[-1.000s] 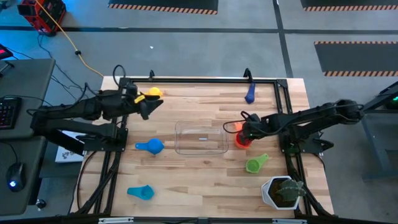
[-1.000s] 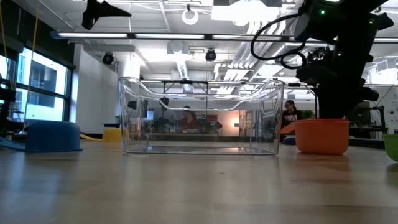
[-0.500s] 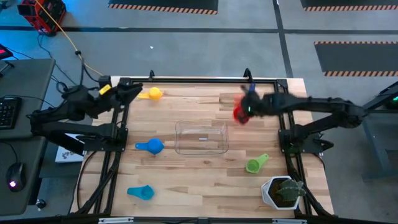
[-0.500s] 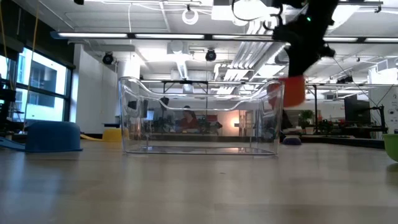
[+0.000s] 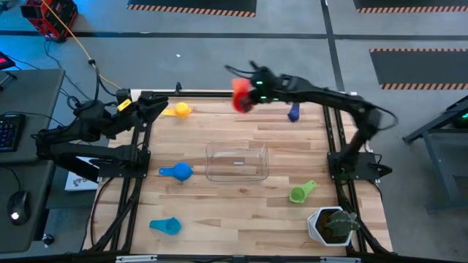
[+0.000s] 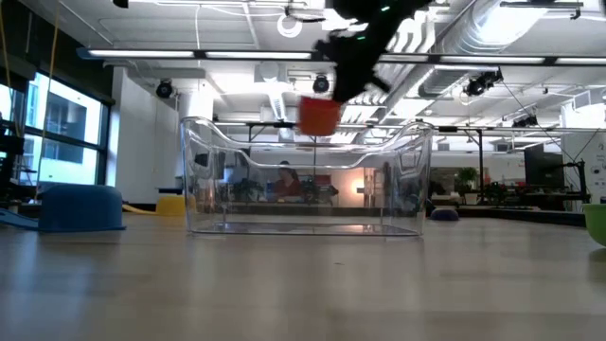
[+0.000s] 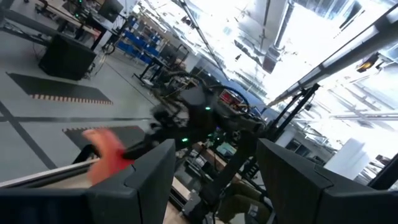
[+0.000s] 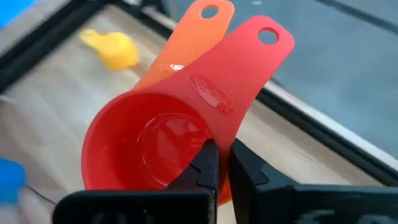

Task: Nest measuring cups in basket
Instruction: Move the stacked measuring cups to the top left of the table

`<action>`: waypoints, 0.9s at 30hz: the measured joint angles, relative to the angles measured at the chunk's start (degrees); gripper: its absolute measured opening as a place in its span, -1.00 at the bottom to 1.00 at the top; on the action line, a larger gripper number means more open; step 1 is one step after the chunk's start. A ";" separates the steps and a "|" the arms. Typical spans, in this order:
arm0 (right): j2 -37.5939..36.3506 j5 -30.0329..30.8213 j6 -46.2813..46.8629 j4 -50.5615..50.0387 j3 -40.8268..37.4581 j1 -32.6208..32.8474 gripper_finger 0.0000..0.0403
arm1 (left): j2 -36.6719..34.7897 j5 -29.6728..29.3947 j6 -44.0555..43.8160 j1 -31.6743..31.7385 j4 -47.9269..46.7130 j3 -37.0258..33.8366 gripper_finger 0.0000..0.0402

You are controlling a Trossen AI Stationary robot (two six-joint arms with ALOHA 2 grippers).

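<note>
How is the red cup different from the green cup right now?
The red cup is up in the air, pinched by the right gripper, while the green cup lies on the table by itself. The red cup has an orange cup nested under it; the green cup is single. The red cup hangs over the table's far edge; the green cup lies near the plant pot. Both are small scoops with handles.

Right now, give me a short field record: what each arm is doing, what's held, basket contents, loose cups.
right gripper: raised above the table's far edge, fingers pinching the red plastic measuring cup, with the orange plastic measuring cup nested under it
left gripper: waiting at the far left corner
clear rectangular plastic basket: no cups inside
loose on table: yellow cup, dark blue cup, blue cup, light blue cup, green cup
</note>
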 joint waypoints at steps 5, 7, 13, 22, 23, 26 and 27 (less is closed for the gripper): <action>14.56 -4.85 1.24 1.41 13.75 2.79 -1.00 | 0.27 0.00 0.00 0.00 -0.04 0.00 0.09; 19.80 -7.69 2.35 1.32 18.78 3.80 -1.00 | 0.27 0.00 0.00 0.00 -0.02 0.00 0.09; 32.37 -12.22 6.89 1.05 30.91 6.56 -1.00 | 0.27 0.00 0.00 0.00 0.01 -0.04 0.09; 43.20 -13.61 12.88 0.37 39.44 10.06 -1.00 | 0.27 0.02 -0.02 0.00 0.00 -0.04 0.09; 43.62 -13.57 13.36 0.34 39.60 10.35 -1.00 | 0.27 0.02 -0.02 0.00 0.00 -0.04 0.09; 44.10 -13.32 13.72 0.05 39.62 11.07 -0.98 | 0.27 0.04 -0.02 0.00 0.01 -0.04 0.09; 44.10 -13.24 13.93 -0.12 39.52 11.26 -0.96 | 0.27 0.04 -0.02 0.00 0.00 -0.04 0.09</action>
